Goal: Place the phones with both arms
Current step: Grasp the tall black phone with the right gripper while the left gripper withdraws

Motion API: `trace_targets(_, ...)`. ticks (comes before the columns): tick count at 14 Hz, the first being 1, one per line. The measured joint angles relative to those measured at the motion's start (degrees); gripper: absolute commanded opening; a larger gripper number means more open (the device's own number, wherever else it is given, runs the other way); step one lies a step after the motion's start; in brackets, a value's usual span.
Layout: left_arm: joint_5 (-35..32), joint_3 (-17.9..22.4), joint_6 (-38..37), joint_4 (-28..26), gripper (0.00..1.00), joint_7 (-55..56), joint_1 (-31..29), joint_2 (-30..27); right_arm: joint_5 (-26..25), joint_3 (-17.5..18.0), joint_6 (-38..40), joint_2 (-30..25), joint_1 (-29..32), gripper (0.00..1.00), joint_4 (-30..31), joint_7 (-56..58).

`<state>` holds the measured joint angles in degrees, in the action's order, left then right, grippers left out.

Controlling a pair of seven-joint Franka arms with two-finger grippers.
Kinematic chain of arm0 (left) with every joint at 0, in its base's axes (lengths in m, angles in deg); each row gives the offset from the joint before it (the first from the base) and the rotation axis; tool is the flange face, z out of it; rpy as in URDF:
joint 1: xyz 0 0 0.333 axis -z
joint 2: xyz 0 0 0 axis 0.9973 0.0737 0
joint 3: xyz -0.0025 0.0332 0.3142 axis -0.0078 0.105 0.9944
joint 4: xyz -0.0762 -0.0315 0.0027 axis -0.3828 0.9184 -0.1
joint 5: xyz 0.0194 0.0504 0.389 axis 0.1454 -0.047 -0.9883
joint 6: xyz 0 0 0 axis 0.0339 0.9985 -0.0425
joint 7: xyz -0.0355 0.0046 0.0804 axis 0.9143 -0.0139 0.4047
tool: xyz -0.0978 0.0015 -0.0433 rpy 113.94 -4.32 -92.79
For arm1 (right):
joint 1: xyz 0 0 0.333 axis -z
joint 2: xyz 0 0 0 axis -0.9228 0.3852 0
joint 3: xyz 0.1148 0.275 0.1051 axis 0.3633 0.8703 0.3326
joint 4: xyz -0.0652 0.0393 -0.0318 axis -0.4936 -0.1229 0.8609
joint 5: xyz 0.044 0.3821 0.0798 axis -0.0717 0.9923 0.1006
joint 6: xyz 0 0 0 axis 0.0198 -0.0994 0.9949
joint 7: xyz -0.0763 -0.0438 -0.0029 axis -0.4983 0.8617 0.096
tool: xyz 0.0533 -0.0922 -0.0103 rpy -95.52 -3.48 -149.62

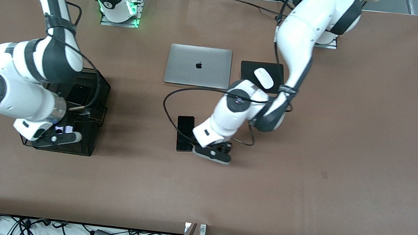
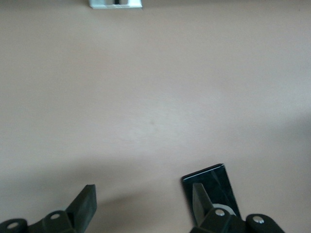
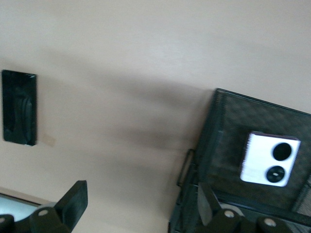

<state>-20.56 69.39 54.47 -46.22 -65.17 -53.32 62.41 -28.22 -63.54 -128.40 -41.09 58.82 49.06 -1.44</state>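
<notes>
Front view: a brown table [image 1: 341, 163] fills the frame. Upper centre lies a closed silver laptop [image 1: 198, 66] bearing a black apple logo, no other writing readable. Beside it, toward the left arm's end, a white mouse [image 1: 264, 78] sits on a black pad [image 1: 249, 70]. The left arm [image 1: 299, 34] drops from the upper right of the frame to the centre, where the left gripper [image 1: 218, 153] hangs low just beside the long black phone [image 1: 185, 133], the wrist covering that phone's lower corner. At the left of the frame the right arm [image 1: 23, 74] hides much of a black mesh basket [image 1: 99, 100]; the right gripper [image 1: 57, 137] is over the basket, where a sliver of the lilac phone [image 1: 65, 129] shows. A dark squarish phone [image 1: 78, 94] lies in the basket's upper part, half hidden.

Left wrist view: the left gripper's fingers [image 2: 86, 201] stand spread, pinching nothing; the black slab's end shows at the lower right, partly covered by one finger.

Right wrist view: the right gripper's fingers [image 3: 73, 201] are spread wide and empty. The lilac phone, two black lenses showing, lies flat in the basket at the right of the frame; the long slab lies on the table at the left edge.
</notes>
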Motion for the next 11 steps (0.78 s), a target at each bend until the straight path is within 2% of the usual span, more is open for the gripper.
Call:
trace_targets(3,2.4,-0.4,-8.4,0.1,0.88,-2.1,-4.4,-5.1,1.0,0.1,-2.5,0.6,-2.7,1.0,0.2,-0.1)
trace_targets(7,2.5,-0.3,-17.4,0.1,0.9,-2.5,-7.8,-10.1,5.4,0.2,-6.8,4.1,-6.5,1.0,0.3,-0.1)
trace_targets(11,2.5,0.2,-29.2,0.1,0.98,-2.8,-11.4,-14.4,5.1,0.4,-14.7,8.5,-12.5,1.0,0.4,-5.0)
